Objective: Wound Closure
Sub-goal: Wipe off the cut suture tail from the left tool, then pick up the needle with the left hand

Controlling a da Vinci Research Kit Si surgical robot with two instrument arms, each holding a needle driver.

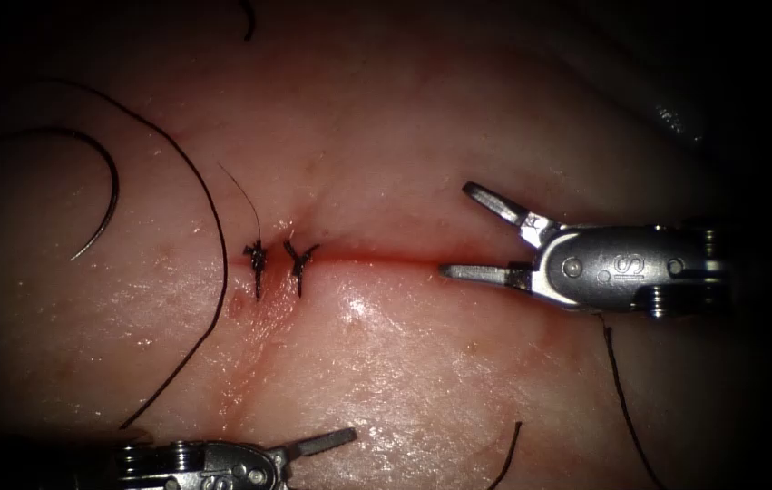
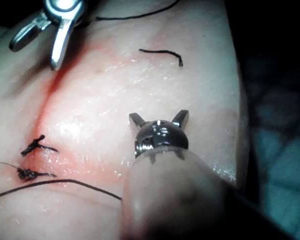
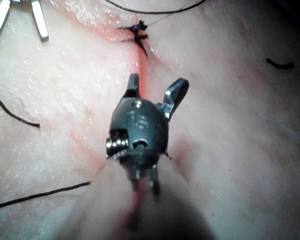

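The tissue (image 1: 422, 363) carries a red cut (image 1: 386, 259) with two tied knots (image 1: 257, 259) (image 1: 299, 259) at its left end. The curved needle (image 1: 112, 195) lies free on the tissue, well left of the knots and not in the tissue. Its dark thread (image 1: 219, 272) sweeps down between needle and knots. My right tool (image 1: 456, 230) is open and holds nothing, with its lower jaw along the cut's right end. The right wrist view has it (image 3: 155, 86) straddling the cut. My left tool (image 1: 336, 445) sits low at the near edge; the left wrist view (image 2: 159, 117) shows it open and holding nothing.
Loose cut pieces of thread lie near the front (image 1: 508, 454), at the far edge (image 1: 248, 18), and one (image 1: 626, 399) trails below the right tool. Red fluid (image 1: 349, 257) lines the cut. A thin thread tail (image 1: 245, 195) rises from the left knot.
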